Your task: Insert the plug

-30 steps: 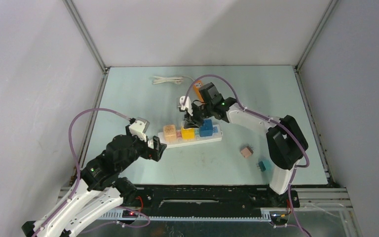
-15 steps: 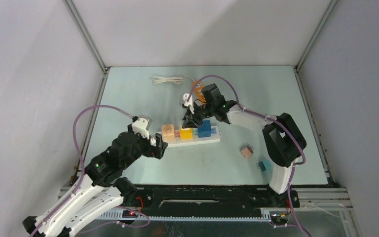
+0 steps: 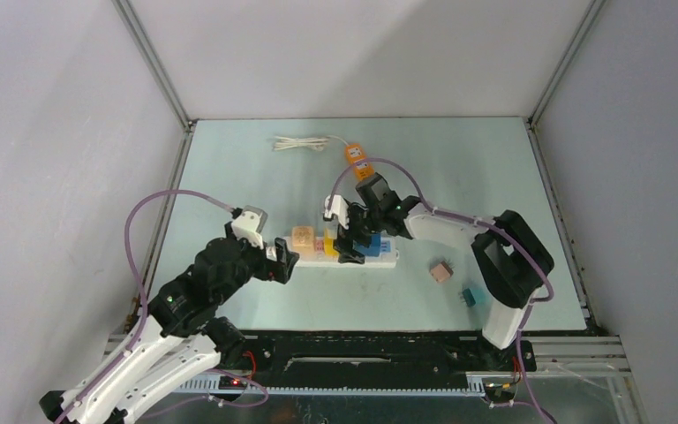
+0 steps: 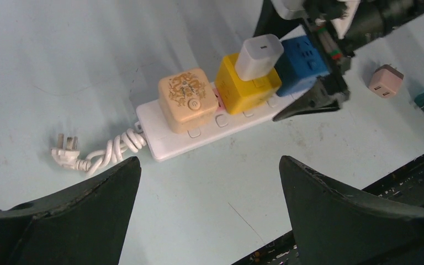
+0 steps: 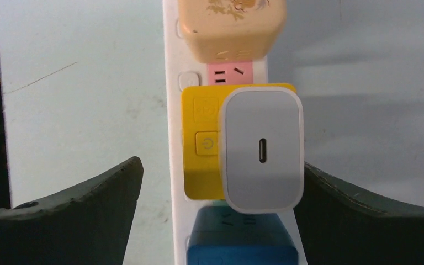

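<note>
The white plug (image 5: 262, 149) stands upright on the yellow adapter (image 5: 201, 138), which sits in the white power strip (image 5: 172, 55) between a tan cube (image 5: 232, 25) and a blue cube (image 5: 243, 240). My right gripper (image 5: 221, 165) is open and straddles the plug. Its right finger is at the plug's side and its left finger is well clear. From the left wrist view the plug (image 4: 259, 55) tops the yellow adapter (image 4: 245, 88). My left gripper (image 4: 210, 160) is open over bare table, just short of the strip's (image 4: 165, 143) left end.
The strip's coiled cord and its own plug (image 4: 66, 152) lie left of it. A pink charger (image 3: 441, 271) and a teal one (image 3: 470, 296) lie to the right. An orange adapter (image 3: 356, 157) with a white cable (image 3: 300, 142) lies at the back.
My right gripper came down over the strip with the white plug, then opened and let it go on the yellow adapter. The left arm barely moved.
</note>
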`<state>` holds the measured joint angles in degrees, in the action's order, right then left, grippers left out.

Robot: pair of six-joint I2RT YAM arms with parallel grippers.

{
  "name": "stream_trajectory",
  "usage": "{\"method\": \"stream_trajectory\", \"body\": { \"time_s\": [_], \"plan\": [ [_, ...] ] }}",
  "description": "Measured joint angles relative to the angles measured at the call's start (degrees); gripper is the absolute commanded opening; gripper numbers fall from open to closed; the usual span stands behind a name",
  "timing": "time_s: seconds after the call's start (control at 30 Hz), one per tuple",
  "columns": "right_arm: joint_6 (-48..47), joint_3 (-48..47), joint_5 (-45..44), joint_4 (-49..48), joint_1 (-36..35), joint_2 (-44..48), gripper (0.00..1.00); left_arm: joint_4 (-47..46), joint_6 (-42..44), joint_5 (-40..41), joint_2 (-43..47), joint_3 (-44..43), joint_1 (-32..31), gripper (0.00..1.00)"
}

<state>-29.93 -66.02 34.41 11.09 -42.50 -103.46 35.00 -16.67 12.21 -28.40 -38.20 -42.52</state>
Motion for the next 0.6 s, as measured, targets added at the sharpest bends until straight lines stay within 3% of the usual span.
{"method": "stream_trajectory", "body": {
  "time_s": [0.17, 0.37, 0.6],
  "plan": [
    [0.9, 1.3, -4.1, 4.1, -1.7, 8.4, 0.99, 0.1, 0.0, 0.8, 0.1, 0.0, 0.0, 0.98],
    [2.6, 2.5, -12.4, 3.0, -2.0, 26.1, 1.00, 0.1, 0.1, 1.9, 0.6, 0.0, 0.0, 0.98],
    [18.4, 7.2, -32.5, 0.0, 2.5, 38.6, 1.00, 0.0, 0.1, 2.6, -0.9, 0.0, 0.0, 0.98]
  ]
}}
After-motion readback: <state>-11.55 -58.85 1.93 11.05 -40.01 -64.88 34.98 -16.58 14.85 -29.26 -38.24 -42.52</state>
